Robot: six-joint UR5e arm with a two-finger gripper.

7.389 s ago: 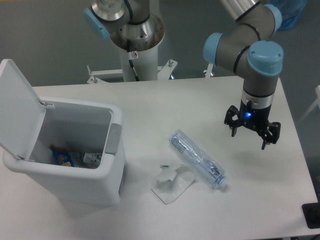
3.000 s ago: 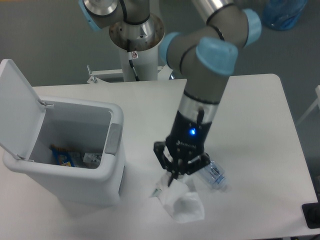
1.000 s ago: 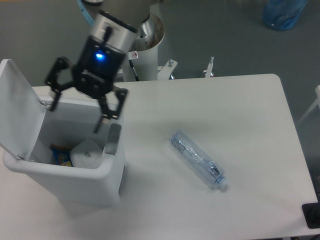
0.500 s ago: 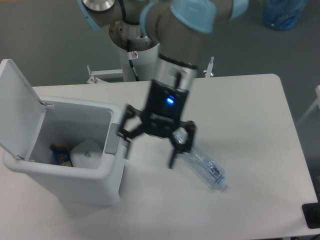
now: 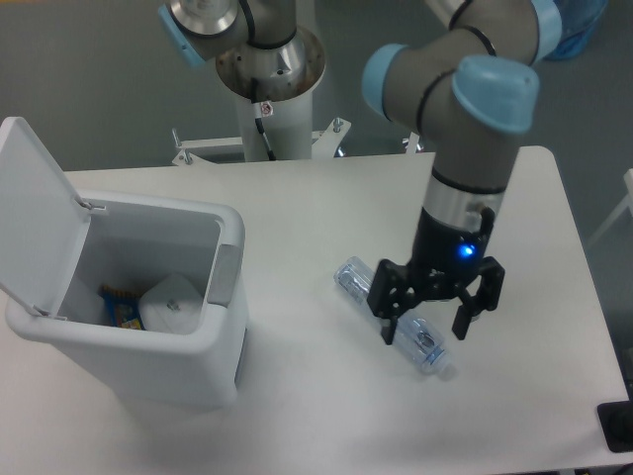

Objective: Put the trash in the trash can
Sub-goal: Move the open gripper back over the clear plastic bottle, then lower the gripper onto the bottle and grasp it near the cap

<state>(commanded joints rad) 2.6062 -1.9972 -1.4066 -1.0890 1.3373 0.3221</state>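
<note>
1 bottle [image 5: 393, 317] on table [image 5: 534, 396] | 1 paper sheet [image 5: 171, 302] in trash can [image 5: 223, 356] | gripper [image 5: 427, 332] spread wide, empty | no legible text

White desk [image 5: 326, 208], grey floor [image 5: 99, 69] behind it. Blue bag-like object [image 5: 584, 25] at top right corner, partly hidden. Dark object [image 5: 618, 426] at lower right edge.
</note>
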